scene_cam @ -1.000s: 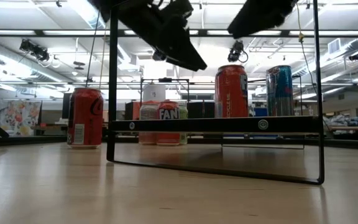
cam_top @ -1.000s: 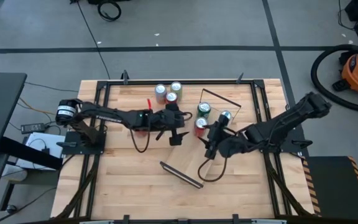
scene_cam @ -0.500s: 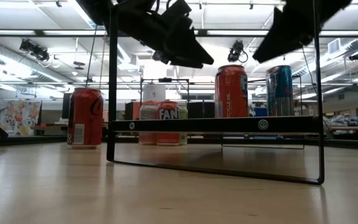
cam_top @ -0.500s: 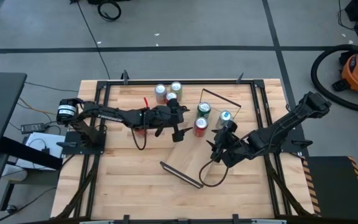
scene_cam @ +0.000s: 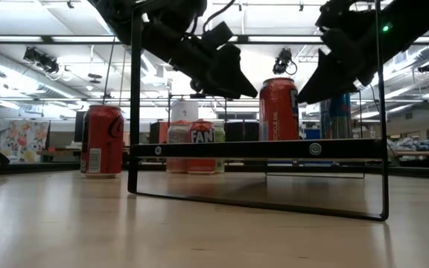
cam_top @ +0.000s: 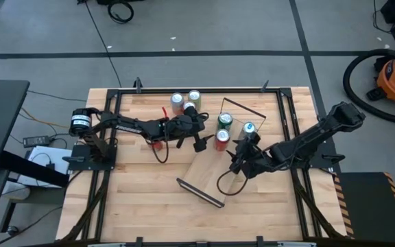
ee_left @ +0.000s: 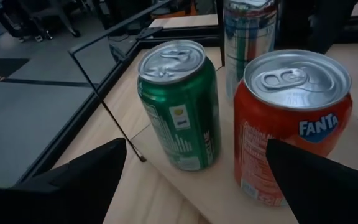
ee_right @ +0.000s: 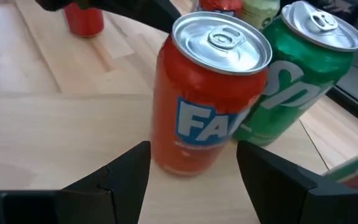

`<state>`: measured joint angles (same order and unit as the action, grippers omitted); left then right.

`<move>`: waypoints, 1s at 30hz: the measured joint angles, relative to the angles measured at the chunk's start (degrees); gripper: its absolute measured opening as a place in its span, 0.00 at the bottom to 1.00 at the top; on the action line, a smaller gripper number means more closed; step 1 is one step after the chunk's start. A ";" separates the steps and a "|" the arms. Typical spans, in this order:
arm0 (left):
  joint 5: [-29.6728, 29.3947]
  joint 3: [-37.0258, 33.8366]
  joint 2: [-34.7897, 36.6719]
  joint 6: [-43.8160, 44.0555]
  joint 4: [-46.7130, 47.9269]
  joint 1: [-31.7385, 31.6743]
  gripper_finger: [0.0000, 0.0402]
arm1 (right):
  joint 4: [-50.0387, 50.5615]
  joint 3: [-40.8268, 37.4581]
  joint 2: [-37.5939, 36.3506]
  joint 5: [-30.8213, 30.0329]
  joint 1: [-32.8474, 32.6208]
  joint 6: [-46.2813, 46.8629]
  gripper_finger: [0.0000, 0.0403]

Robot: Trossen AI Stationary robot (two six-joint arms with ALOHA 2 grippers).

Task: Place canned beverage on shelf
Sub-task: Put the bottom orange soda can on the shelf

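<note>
The shelf (cam_top: 208, 168) is a light-wood plank with black wire frames at both ends, lying aslant mid-table. On its far part stand an orange Fanta can (cam_top: 221, 138), a green can (cam_top: 225, 121) and a silver-blue can (cam_top: 248, 128), all upright on their bases. My left gripper (cam_top: 201, 143) is open just left of the Fanta can; its wrist view shows the green can (ee_left: 179, 106) and the Fanta can (ee_left: 291, 124) ahead. My right gripper (cam_top: 237, 156) is open near the Fanta can (ee_right: 207, 93), a finger on either side short of it.
Three more cans (cam_top: 186, 101) stand in a group at the table's far side. A red cola can (scene_cam: 101, 140) stands on the table under my left arm. The shelf's wire end frames (cam_top: 244, 108) rise above the plank. Bare tabletop (cam_top: 136, 199) lies toward the near edge.
My left gripper has gone a little toward the table's right and far side, closer to the cans on the shelf. My right gripper has drawn back toward the right, then come down toward the Fanta can, now in front of the silver-blue can in the low view. The cans have stayed put.
</note>
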<state>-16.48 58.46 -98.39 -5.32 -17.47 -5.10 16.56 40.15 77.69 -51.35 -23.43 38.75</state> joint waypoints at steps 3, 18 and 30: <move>0.01 0.00 0.00 -0.17 0.06 0.00 1.00 | -4.14 -1.40 0.00 0.03 1.26 -2.42 0.62; -0.23 0.00 0.00 0.15 0.10 0.00 1.00 | -10.42 -2.15 0.00 4.17 2.42 -5.91 0.62; -0.52 0.00 0.02 -0.49 -0.72 0.00 1.00 | -13.22 -2.15 0.00 6.65 1.34 -5.93 0.62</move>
<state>-17.01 58.46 -98.37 -5.81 -18.19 -5.10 3.33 38.00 77.69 -44.70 -22.08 32.82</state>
